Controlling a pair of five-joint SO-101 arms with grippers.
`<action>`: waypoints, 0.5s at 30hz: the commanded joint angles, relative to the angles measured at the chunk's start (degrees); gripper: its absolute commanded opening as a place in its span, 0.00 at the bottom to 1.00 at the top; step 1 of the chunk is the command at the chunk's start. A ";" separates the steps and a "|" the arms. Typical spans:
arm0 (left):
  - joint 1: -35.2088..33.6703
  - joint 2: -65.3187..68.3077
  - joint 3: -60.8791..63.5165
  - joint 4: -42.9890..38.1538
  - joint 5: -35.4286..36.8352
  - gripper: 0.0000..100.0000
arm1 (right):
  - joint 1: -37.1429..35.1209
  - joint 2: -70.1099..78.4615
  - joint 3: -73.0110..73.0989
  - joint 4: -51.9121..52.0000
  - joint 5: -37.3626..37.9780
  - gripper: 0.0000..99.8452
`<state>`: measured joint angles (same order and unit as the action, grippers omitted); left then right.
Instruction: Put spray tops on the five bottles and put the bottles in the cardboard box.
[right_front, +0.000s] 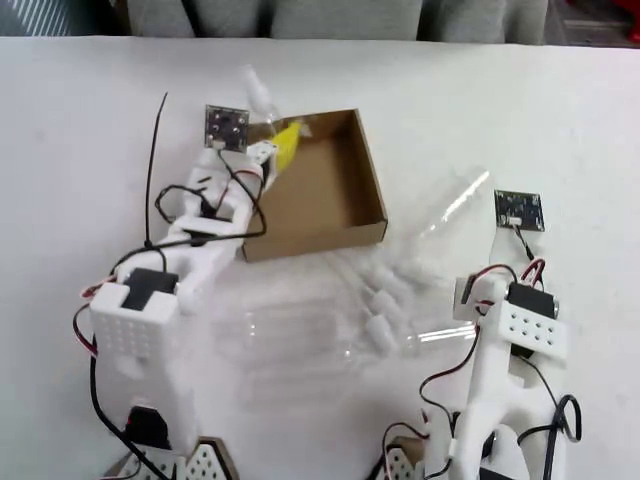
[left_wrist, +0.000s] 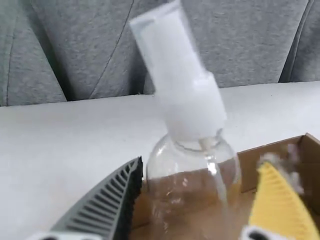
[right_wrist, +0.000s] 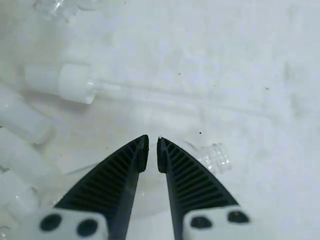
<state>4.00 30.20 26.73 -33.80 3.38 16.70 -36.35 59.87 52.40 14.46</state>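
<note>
A clear bottle (left_wrist: 190, 190) with its spray top (left_wrist: 180, 85) fitted leans in the cardboard box (right_front: 330, 190) at its far left corner. The left gripper (left_wrist: 200, 172) is open around it, apparently letting it go. The right gripper (right_wrist: 152, 150), its fingers almost together on nothing, hovers over an uncapped bottle (right_wrist: 217, 156) beside loose spray tops (right_wrist: 65, 82), probably the next pair.

High view overhead, looking down, left wrist view close behind left claw (left_wrist: 202, 165), level, right wrist view close above right claw (right_wrist: 152, 152), downward, cardboard box (right_front: 375, 175) (left_wrist: 250, 160) and bottle (left_wrist: 187, 175) at left claw shared with high view.
</note>
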 joint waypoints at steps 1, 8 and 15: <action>-1.27 -1.45 -0.97 -1.41 -0.18 0.41 | -0.40 -0.92 -0.26 -0.75 0.53 0.02; -1.54 -1.45 -0.97 -1.41 -0.18 0.40 | -0.48 -1.01 0.79 -2.95 0.53 0.02; -1.45 -1.98 -0.79 -1.41 -0.44 0.39 | -0.48 -1.01 0.88 -3.12 0.53 0.02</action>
<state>3.30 30.20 26.73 -33.80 3.38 16.70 -36.35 61.01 50.29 14.46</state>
